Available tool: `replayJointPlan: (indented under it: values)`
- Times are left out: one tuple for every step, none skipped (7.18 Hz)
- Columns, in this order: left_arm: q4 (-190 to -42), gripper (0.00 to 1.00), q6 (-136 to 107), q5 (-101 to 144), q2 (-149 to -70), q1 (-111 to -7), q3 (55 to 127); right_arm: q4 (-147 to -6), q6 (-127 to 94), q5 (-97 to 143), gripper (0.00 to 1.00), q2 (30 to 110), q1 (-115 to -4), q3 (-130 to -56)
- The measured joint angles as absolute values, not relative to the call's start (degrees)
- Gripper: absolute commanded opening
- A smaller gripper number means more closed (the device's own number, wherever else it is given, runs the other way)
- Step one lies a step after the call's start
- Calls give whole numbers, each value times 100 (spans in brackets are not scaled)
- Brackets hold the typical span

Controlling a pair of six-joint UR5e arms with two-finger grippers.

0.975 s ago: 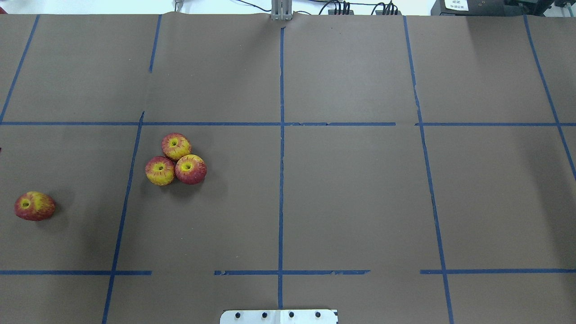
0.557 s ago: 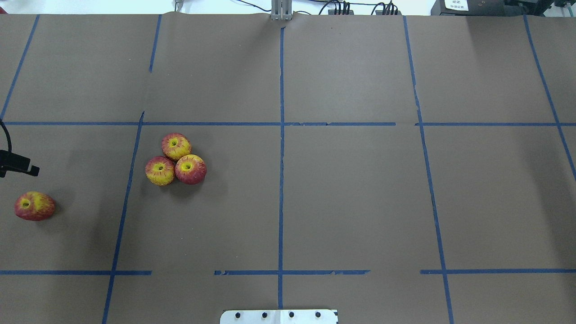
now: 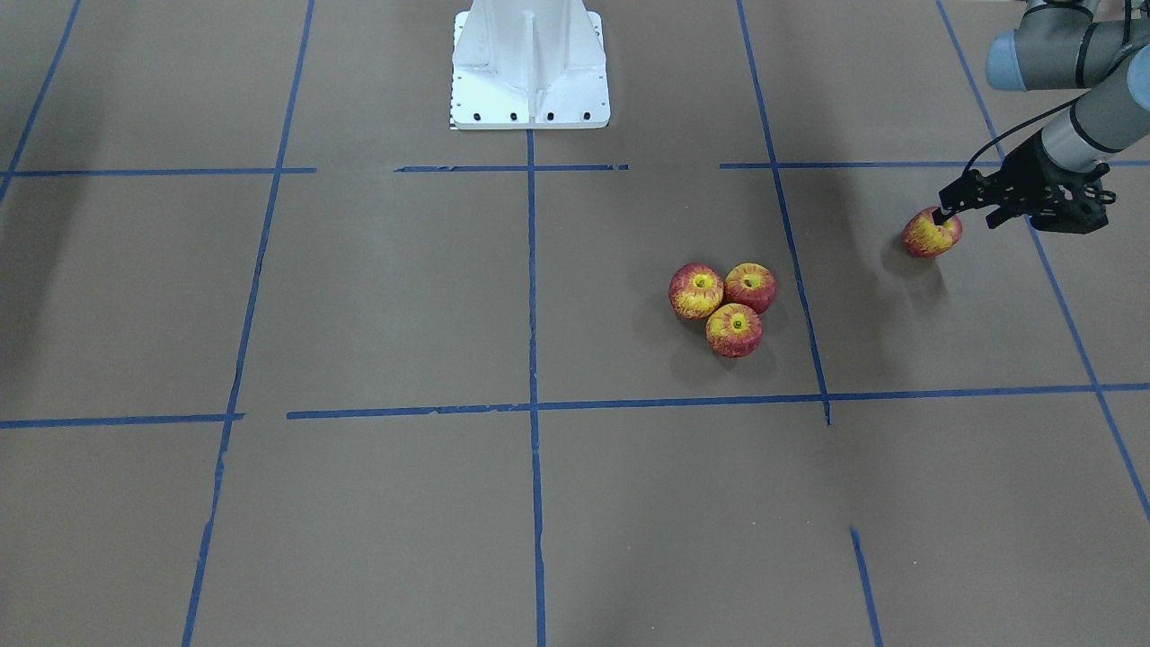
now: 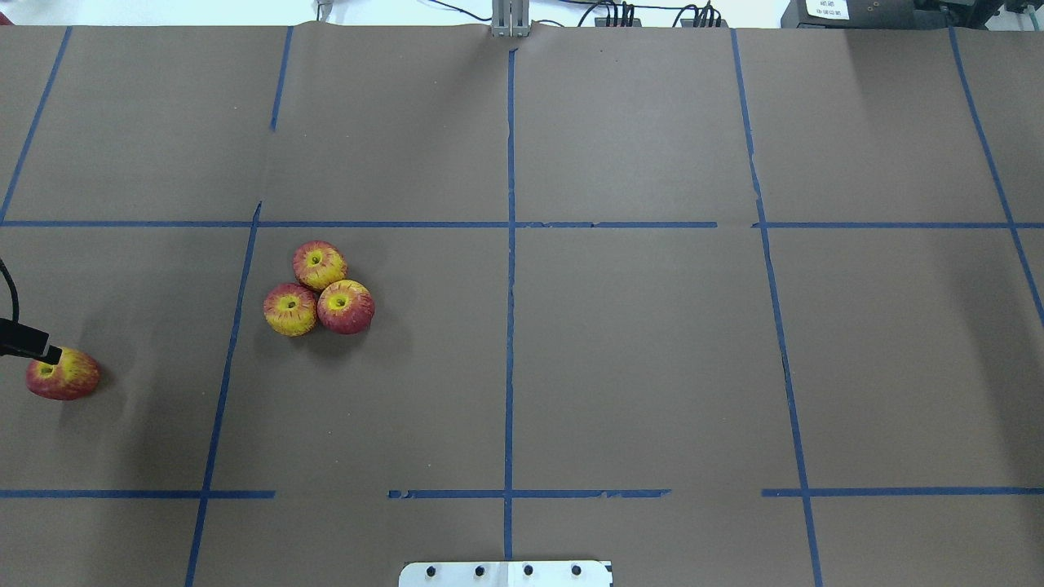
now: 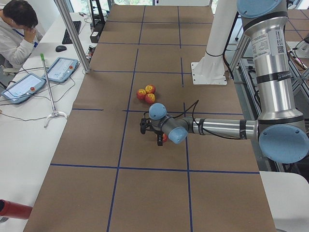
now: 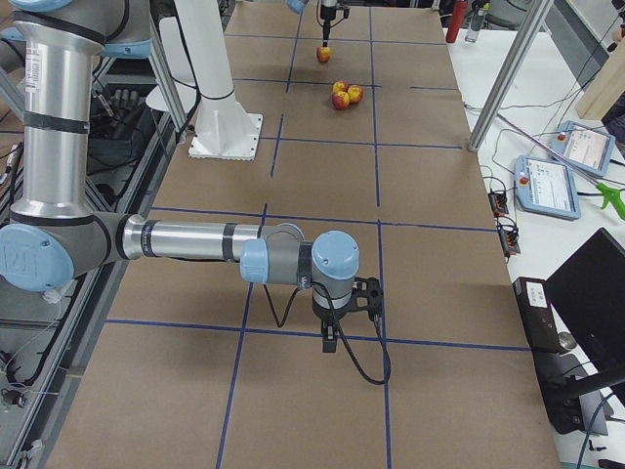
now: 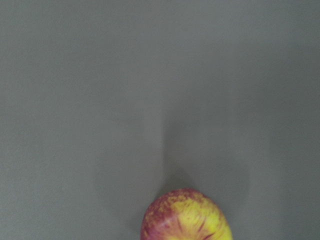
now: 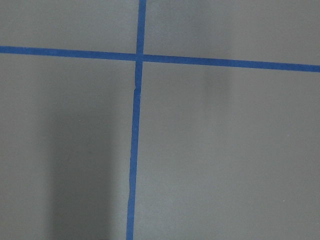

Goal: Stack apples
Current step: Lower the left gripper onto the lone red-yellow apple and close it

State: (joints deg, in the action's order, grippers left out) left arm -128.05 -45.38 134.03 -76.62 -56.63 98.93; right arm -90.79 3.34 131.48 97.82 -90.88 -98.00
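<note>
- The cluster of three apples (image 4: pixel 346 306) sits on the desk (image 4: pixel 652 367) left of centre in the overhead view. Each apple touches the other two, and all have their yellow stem dimples facing up. None rests on top of another.
- The lone apple (image 4: pixel 63 373) lies near the overhead view's left edge, well apart from the cluster. It is tipped so that its dimple faces sideways. A line of blue tape (image 4: pixel 228 350) runs between it and the cluster.
- The left end effector (image 3: pixel 942 216) is directly above the lone apple, its dark tip at the fruit's upper side. Whether they touch is unclear, but the fingers are spread.
- The left wrist view shows plain brown desk, with the top of the lone apple cut off at the bottom edge.
- The right end effector (image 6: pixel 330 340) appears only in the right side view. It points down over the desk at the far end from the apples. Its fingers are spread.
- The right wrist view shows only a crossing of blue tape lines on the brown surface.
- A white robot base (image 3: pixel 530 63) stands at the desk's robot-side edge.
- An operator (image 5: pixel 17 29) sits at a side table beyond the desk.
</note>
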Motion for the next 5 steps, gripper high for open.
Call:
replayJointPlan:
  values:
    - [-12806,100,-4542,13398,-7670,-5594,9893,-9079,334,13149,100,9782,-9088,-9800]
    - [-12804,100,-4545,13396,-7698,-5497,9891,-9079,334,13148,100,9782,-9088,-9800]
    - [-12798,100,-4547,13393,-7747,-5391,9865,-9079,334,13148,100,9782,-9088,-9800]
    - [-12792,100,-4544,13385,-7791,-5307,9796,-9079,334,13149,100,9782,-9088,-9800]
    - [-12787,100,-4536,13375,-7848,-5243,9721,-9079,334,13148,100,9782,-9088,-9800]
